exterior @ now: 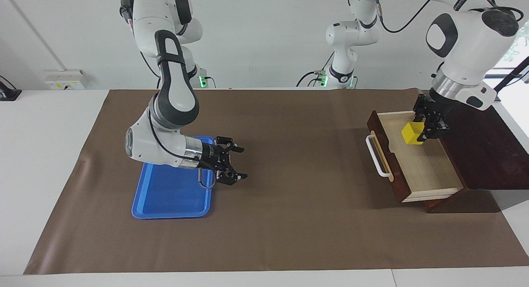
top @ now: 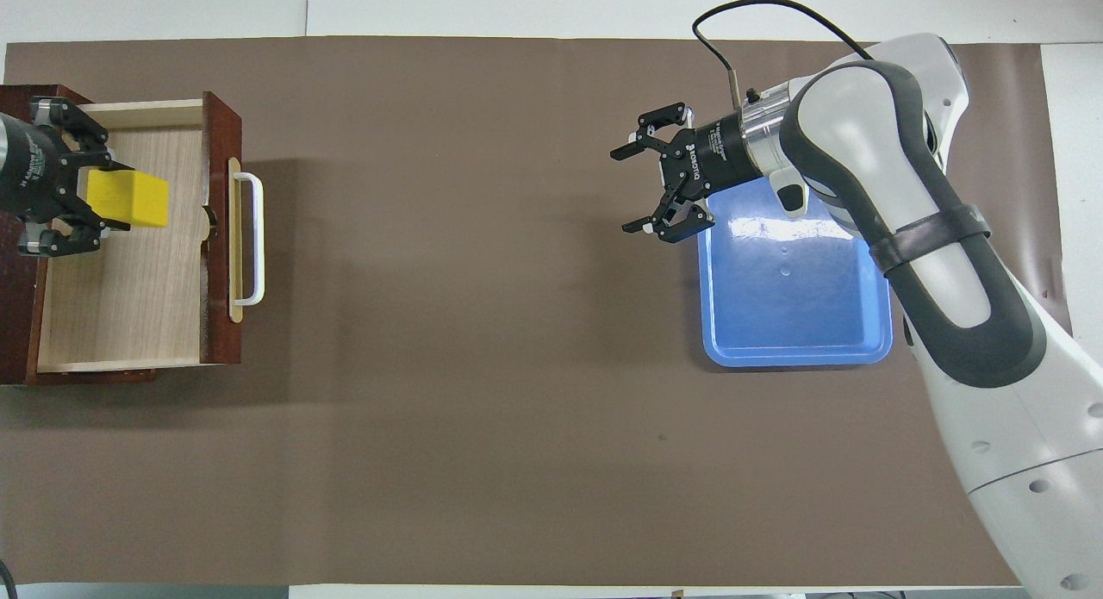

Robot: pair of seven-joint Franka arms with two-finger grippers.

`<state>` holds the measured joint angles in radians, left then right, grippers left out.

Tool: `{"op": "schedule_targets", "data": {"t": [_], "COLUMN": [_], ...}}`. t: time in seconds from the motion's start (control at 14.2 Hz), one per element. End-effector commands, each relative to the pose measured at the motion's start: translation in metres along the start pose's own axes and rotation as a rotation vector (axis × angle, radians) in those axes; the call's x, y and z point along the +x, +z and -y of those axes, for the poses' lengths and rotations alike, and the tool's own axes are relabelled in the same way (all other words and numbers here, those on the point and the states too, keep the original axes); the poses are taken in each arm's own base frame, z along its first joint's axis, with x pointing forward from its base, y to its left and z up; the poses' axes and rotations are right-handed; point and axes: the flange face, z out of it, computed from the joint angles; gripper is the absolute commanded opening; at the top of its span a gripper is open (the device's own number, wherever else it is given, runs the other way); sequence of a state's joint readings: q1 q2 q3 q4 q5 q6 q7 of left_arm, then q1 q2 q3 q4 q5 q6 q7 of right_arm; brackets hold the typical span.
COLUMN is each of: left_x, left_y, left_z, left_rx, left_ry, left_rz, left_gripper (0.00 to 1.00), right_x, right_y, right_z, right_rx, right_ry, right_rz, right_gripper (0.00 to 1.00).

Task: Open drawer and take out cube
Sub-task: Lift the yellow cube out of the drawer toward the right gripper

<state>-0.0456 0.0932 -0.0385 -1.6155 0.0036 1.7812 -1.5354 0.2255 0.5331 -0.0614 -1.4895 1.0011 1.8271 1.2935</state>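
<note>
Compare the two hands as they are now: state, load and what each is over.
The left hand is shut on the yellow cube; the right hand is open and holds nothing. The left hand hangs over the open drawer; the right hand is beside the blue tray, over the brown mat. Both are black and two-fingered.
</note>
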Motion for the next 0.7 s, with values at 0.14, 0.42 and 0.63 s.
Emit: {"op": "schedule_targets", "data": {"t": [0.14, 0.42, 0.63], "left_x": [-0.101, -0.165, -0.208], "left_y": [0.003, 0.009, 0.029], "left_z": [-0.004, 0.000, -0.004], "left_rx": [-0.003, -0.033, -0.009], "left_ry": [-0.091, -0.099, -0.106], "left_rz": [0.030, 0.015, 0.003], "left_gripper": [0.00, 0.00, 0.00], "right_x": [0.001, 0.002, 0.003], "right_y": [0.000, 0.003, 0.005], "right_z": [-0.007, -0.008, -0.009], "right_rx": [0.010, 0.008, 0.007], "right_ry": [-0.014, -0.003, -0.001], "right_rz": [0.002, 0.000, -0.001], "right_gripper": [1.00, 1.00, 1.00]}}
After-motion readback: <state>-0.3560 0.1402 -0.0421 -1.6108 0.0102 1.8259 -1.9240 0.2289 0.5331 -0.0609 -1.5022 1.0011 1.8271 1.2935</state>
